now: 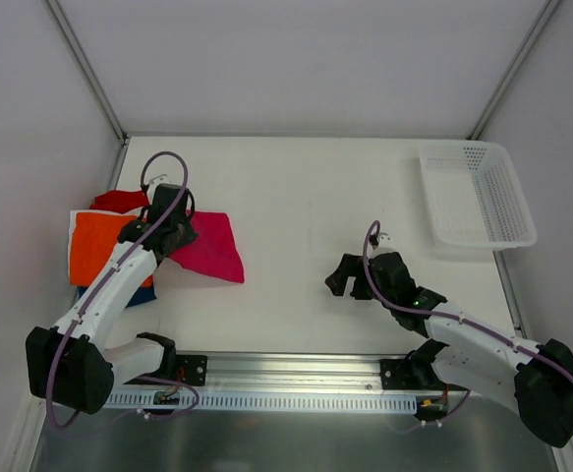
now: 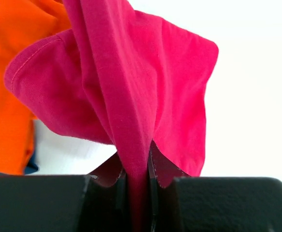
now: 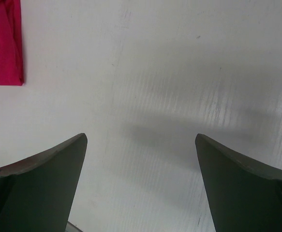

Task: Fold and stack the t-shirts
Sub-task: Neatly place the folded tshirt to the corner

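Observation:
A magenta-pink t-shirt (image 1: 212, 248) lies bunched at the table's left, next to a stack with an orange t-shirt (image 1: 97, 246) on top, a red one (image 1: 119, 201) behind and a dark blue one (image 1: 141, 294) beneath. My left gripper (image 1: 171, 228) is shut on the pink shirt (image 2: 131, 92), whose cloth hangs pinched between the fingers, with the orange shirt (image 2: 7, 96) to its left. My right gripper (image 1: 350, 278) is open and empty above bare table; a corner of the pink shirt (image 3: 4, 43) shows at its far left. The edge of a white shirt is in view under the orange one.
A white perforated plastic basket (image 1: 478, 194) stands at the back right. Grey walls close in the table on both sides and at the back. A metal rail (image 1: 296, 379) runs along the near edge.

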Tool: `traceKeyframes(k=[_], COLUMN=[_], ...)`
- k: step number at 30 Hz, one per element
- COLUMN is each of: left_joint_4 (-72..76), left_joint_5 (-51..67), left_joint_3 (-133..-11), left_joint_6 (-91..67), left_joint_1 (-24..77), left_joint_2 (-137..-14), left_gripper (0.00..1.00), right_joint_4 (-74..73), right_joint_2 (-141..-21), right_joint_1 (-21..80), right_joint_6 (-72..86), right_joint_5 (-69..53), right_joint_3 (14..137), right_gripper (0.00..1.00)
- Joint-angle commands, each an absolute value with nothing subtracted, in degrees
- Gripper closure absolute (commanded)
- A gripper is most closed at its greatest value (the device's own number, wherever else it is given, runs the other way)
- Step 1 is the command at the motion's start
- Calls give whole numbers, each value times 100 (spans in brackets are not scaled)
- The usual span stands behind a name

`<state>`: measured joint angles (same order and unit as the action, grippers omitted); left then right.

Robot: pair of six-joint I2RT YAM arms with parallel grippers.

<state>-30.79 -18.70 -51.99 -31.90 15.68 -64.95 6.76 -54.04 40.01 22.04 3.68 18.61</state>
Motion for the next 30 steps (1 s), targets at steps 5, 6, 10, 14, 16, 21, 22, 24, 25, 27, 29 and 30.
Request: traceKeyframes(k=[5,6,10,14,16,21,22,24,25,27,29,30], left_joint_4=[-3770,-3823,-3990,-3990,-3981,-4131,-4131,-4131,-4148,-4183,-4184,-4192], left_joint_5=[-1706,-1627,-1354,-1100,-941,-1230,-1230,-1239,-1239,-1309,-1301,-1318], left_joint_3=[-5914,-6002,-6450,-6784,-6907,-6987,-6961,-6978,-6987,-7022,-7040,-7075], left_joint_6=[-2708,-2646,-2103,-1618,-1669,-1731,-1766,-1802,-1810,-1863,-1898,-1925], left_joint_1=[687,538,-331,-964,-1072,-1326,-1397,-1555,-1590,-1757,-1889,-1933], left_joint_2=[-6363,-6424,-6600,-6820,-6952,-7084,-7058,-7049,-7058,-7066,-7049,-7040], left_gripper=[100,100,100,100,100,100,100,100,100,100,100,100], right_joint_4=[931,975,1107,1248,1283,1274,1266,1239,1222,1204,1187,1169], right_joint_2=[-5466,-5484,-5607,-5730,-5809,-5783,-5757,-5783,-5809,-5818,-5792,-5783], right_joint_1=[4008,4008,4008,4008,4008,3999,4008,4008,4008,3999,3999,3999], right_joint_6=[2092,2083,2083,2100,2101,2118,2118,2109,2101,2092,2074,2074], right_joint_5=[141,97,62,-176,-202,-185,-185,-184,-193,-237,-255,-255], right_joint_3=[1802,1802,1811,1811,1811,1749,1740,1758,1775,1819,1828,1828], right_gripper=[1,0,1,0,1,1,1,0,0,0,0,1])
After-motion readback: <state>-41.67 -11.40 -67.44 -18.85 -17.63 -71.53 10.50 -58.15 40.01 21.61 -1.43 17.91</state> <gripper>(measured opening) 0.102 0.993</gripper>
